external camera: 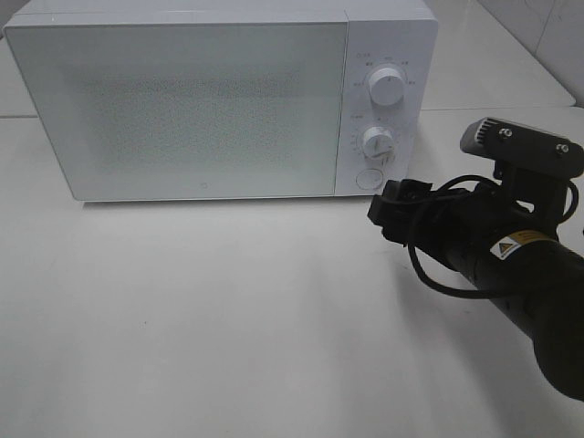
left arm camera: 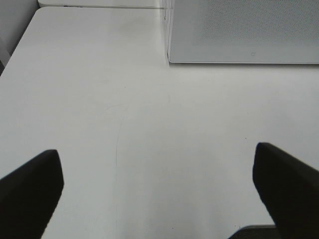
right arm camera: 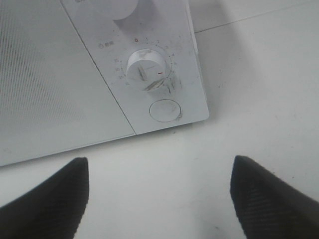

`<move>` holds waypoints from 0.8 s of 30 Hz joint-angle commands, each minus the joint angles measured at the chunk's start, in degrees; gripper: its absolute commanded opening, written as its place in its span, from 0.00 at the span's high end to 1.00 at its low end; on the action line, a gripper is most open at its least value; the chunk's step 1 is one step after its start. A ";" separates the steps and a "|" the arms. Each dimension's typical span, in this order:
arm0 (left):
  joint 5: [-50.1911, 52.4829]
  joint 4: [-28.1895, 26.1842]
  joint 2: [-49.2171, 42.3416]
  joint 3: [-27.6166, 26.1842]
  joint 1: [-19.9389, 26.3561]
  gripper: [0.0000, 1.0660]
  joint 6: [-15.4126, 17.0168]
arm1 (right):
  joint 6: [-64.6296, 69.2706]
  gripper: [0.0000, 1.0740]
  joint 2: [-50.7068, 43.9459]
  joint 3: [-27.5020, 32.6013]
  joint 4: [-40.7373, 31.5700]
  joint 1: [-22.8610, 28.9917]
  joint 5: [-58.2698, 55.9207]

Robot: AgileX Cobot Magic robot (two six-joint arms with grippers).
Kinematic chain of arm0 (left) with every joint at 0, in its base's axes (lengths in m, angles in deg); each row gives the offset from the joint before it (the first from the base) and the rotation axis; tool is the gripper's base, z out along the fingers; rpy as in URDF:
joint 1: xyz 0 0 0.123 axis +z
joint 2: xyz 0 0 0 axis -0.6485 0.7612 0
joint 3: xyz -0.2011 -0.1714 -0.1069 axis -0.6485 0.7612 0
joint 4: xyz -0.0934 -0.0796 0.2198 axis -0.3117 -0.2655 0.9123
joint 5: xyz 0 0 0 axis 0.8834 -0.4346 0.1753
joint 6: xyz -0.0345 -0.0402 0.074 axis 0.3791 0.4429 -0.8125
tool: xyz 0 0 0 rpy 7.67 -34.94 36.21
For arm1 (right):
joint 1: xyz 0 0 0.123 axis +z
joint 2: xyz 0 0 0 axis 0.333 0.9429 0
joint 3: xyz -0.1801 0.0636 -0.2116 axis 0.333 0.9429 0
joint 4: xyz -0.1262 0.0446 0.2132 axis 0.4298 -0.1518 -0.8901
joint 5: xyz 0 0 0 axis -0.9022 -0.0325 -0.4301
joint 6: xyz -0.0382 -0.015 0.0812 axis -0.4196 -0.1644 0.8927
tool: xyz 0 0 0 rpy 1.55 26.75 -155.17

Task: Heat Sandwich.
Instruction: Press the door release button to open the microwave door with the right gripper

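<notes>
Nearest you, the black right pincer stands open and empty before the white box-shaped microwave oven, door shut; the left pincer is open over the white bench. You see no sandwich anywhere, so its look cannot be told. Likely it is soft and light: grip gently from the sides.

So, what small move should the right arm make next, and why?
Probably ease the right tool forward toward the round button: the microwave door is shut, the tool is open and empty, and it faces that button. No sandwich is in view.
</notes>
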 commanded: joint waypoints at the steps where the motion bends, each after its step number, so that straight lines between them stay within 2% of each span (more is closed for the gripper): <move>1: 0.52 -0.57 -1.15 0.06 0.11 0.08 0.00 | 15.30 0.30 -0.06 -0.34 0.29 0.17 0.29; 4: 0.52 -0.57 -1.15 0.06 0.11 0.08 0.00 | 21.83 0.30 -0.06 -0.34 0.29 0.17 0.23; 5: 0.52 -0.57 -1.15 0.06 0.11 0.08 0.00 | 28.82 0.30 -0.06 -0.34 0.29 0.17 0.23; 8: 0.52 -0.57 -1.15 0.06 0.11 0.08 0.00 | 35.70 0.30 -0.06 -0.34 0.29 0.17 0.23; 10: 0.52 -0.57 -1.15 0.06 0.11 0.08 0.00 | 45.49 0.30 -0.06 -0.34 0.34 0.17 0.17; 16: 0.52 -0.57 -1.15 0.06 0.11 0.08 0.00 | 56.78 0.32 -0.06 -0.34 0.34 0.17 0.11; 19: 0.52 -0.57 -1.15 0.06 0.11 0.08 0.00 | 66.52 0.38 -0.06 -0.34 0.34 0.17 -0.74; 21: 0.52 -0.57 -1.15 0.06 0.11 0.08 0.00 | 68.18 0.40 -0.06 -0.34 0.34 0.17 -0.97; 24: 0.52 -0.57 -1.15 0.06 0.11 0.08 0.00 | 71.96 0.53 -0.06 -0.34 0.34 0.17 -0.97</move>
